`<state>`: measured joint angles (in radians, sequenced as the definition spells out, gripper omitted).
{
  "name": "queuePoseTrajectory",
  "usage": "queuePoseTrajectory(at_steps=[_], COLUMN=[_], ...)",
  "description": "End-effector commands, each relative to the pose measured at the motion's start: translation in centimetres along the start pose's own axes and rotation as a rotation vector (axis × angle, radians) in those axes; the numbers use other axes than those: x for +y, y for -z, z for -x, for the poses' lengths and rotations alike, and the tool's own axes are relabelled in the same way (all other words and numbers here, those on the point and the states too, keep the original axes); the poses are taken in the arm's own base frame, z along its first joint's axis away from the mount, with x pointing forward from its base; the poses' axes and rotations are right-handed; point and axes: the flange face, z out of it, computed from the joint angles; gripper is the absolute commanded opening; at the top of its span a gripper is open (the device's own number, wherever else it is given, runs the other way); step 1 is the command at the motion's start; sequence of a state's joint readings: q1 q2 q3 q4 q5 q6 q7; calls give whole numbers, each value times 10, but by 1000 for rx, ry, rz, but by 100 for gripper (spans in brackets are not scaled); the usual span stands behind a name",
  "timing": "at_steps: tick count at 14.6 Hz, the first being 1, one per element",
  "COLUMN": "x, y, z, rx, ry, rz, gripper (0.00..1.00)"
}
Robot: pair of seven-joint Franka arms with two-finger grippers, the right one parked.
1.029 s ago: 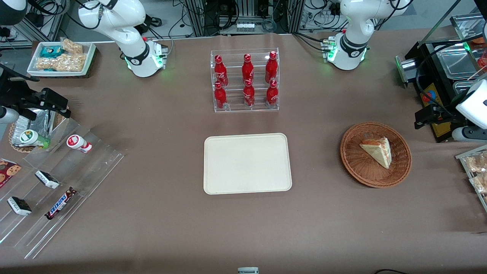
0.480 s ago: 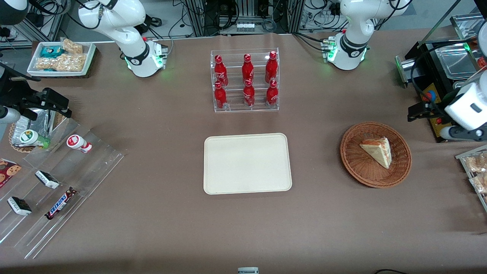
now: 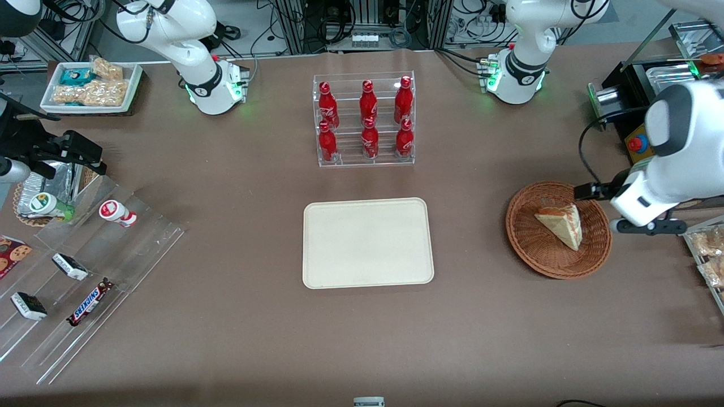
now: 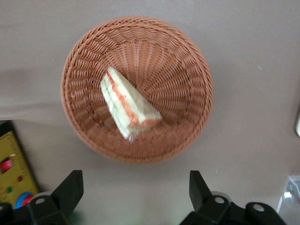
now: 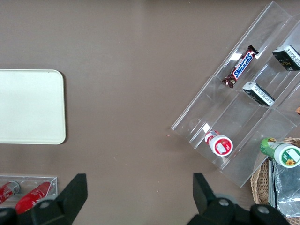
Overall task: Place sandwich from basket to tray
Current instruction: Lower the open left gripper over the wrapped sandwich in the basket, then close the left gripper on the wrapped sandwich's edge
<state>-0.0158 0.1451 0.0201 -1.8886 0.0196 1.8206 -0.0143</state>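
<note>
The sandwich [image 3: 561, 224], a pale triangular wedge with an orange and green filling stripe, lies in the round brown wicker basket [image 3: 529, 249]. The left wrist view looks straight down on the sandwich [image 4: 127, 104] in the basket [image 4: 187, 70]. My left gripper [image 3: 629, 208] hangs above the table at the basket's rim, on the side toward the working arm's end of the table. It [image 4: 136, 182] is open, with only bare table between its fingers. The cream tray [image 3: 367, 243] lies bare at the table's middle.
A clear rack of red bottles [image 3: 365, 120] stands farther from the front camera than the tray. A black box with a red button [image 3: 638, 144] sits beside the basket. Snack packs [image 3: 707, 254] lie at the working arm's end of the table. A clear stepped rack [image 3: 85, 282] holds snacks at the parked arm's end.
The left arm has swung in from the table's edge toward the basket, bringing the gripper to the basket's rim. The sandwich, basket and tray have not moved.
</note>
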Motion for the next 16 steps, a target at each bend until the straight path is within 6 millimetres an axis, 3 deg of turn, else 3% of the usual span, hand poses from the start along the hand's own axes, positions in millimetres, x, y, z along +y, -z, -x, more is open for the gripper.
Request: queuePoseTrajectory(at_steps=[1, 4, 7, 9, 13, 16], x=[1, -1, -19, -31, -29, -27], y=[-31, -52, -60, -68, -98, -128], z=[6, -5, -10, -8, -2, 11], rx=[40, 68, 80, 78, 113, 123], ry=[99, 298, 525, 690, 934, 978], rz=[-8, 1, 11, 18, 48, 58], gripper=[100, 100, 100, 100, 100, 100])
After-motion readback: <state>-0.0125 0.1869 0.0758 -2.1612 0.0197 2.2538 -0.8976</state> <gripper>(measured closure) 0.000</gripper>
